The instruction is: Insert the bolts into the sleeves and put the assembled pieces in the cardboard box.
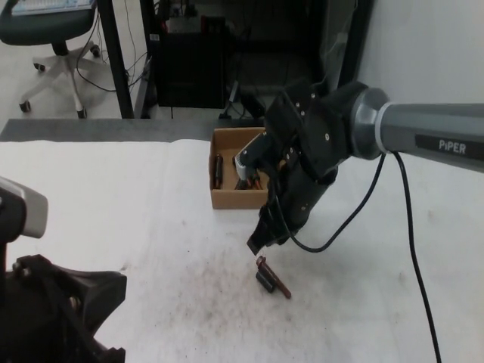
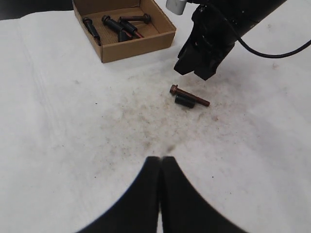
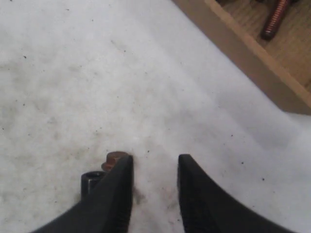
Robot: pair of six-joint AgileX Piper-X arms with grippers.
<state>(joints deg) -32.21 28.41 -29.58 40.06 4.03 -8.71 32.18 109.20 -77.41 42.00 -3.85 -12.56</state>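
White tabletop point(image 1: 113, 197) in the high view carries a bolt point(image 1: 276, 278) and a short black sleeve point(image 1: 265, 281) near the cardboard box point(image 1: 227, 198), with the right fingers point(image 1: 261, 238) hanging just above the pair. From the left wrist, the left fingers point(image 2: 141, 204) are pressed together on nothing, and the sleeve lies alongside the bolt's shank, perhaps touching it. From the right wrist, the right fingers stand apart and empty, one just beside the bolt's head.

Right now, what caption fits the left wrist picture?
Right gripper hovers just above a bolt and sleeve near the cardboard box.
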